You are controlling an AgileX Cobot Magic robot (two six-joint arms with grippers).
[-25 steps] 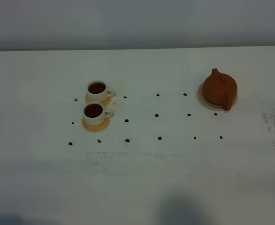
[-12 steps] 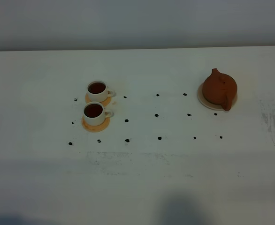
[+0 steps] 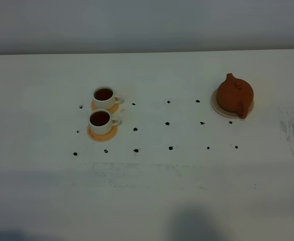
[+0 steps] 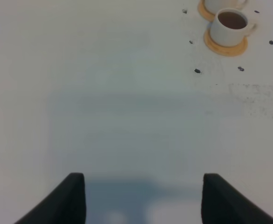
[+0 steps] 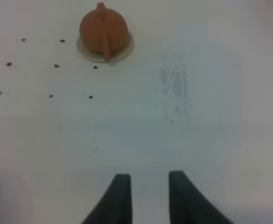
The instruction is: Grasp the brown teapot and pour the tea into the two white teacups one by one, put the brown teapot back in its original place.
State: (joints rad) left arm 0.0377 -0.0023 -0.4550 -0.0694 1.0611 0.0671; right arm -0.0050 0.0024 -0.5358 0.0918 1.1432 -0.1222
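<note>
The brown teapot sits upright on the pale cream saucer at the right, its handle toward the front. It also shows in the right wrist view, far ahead of my right gripper. That gripper is empty, with a narrow gap between its fingers. The two white teacups stand at the left on orange-tan coasters, both holding dark tea. My left gripper is wide open and empty, well short of the nearer cup. Neither gripper shows in the high view.
Small black dots mark a grid on the white table between the cups and the teapot. A scuffed grey patch lies at the right edge. The table's far edge meets a grey wall.
</note>
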